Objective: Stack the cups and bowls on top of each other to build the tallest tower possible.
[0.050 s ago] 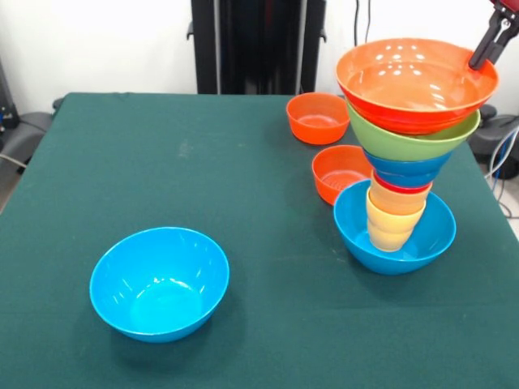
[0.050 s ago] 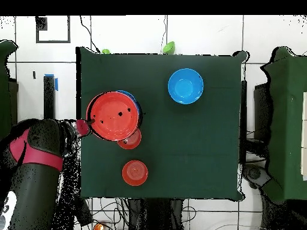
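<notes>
I see tower right of frame: cups nested in light-blue bowl, large orange bowl topmost. Gripper at its rim, grip unclear. Second light-blue bowl lower left, empty.

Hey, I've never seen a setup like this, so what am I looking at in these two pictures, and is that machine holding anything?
This is a robot arm working at a green table. One picture is taken from across the table, the other from straight above.

The robot is building a tower: a light blue bowl at the bottom, cups nested inside it, then a dark blue bowl, a green bowl and a large orange bowl on top, widening upward.

The gripper is at the rim of that top orange bowl. I cannot tell whether it is gripping the bowl or has let go.

Elsewhere on the table: another light blue bowl standing alone, and two small orange bowls beside the tower.
</notes>
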{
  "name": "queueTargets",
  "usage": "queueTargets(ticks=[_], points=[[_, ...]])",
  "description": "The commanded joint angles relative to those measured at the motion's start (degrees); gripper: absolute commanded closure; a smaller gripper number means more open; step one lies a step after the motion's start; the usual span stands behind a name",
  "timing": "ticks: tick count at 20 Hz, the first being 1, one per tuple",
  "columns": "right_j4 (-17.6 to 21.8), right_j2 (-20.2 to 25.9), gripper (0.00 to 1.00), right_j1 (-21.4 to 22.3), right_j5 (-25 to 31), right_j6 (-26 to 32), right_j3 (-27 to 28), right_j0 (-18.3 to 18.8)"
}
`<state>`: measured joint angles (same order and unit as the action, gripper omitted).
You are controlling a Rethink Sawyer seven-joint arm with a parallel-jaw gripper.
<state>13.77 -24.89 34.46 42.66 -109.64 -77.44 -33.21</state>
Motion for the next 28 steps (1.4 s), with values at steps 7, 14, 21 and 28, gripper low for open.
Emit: queueTargets(ticks=[7,14,21,28], points=[[-0.3,1.8,1.00,-0.8,0.0,-9.4,0.2,0.8],[-0.2,1.8,1.00,-1.0,-0.2,-9.2,0.2,0.8],[-0.1,1.8,0.00,-1.2,-1.3,-9.6,0.6,0.7],[-0.1,1.7,0.00,-1.1,-2.4,-10.1,0.2,0.5]])
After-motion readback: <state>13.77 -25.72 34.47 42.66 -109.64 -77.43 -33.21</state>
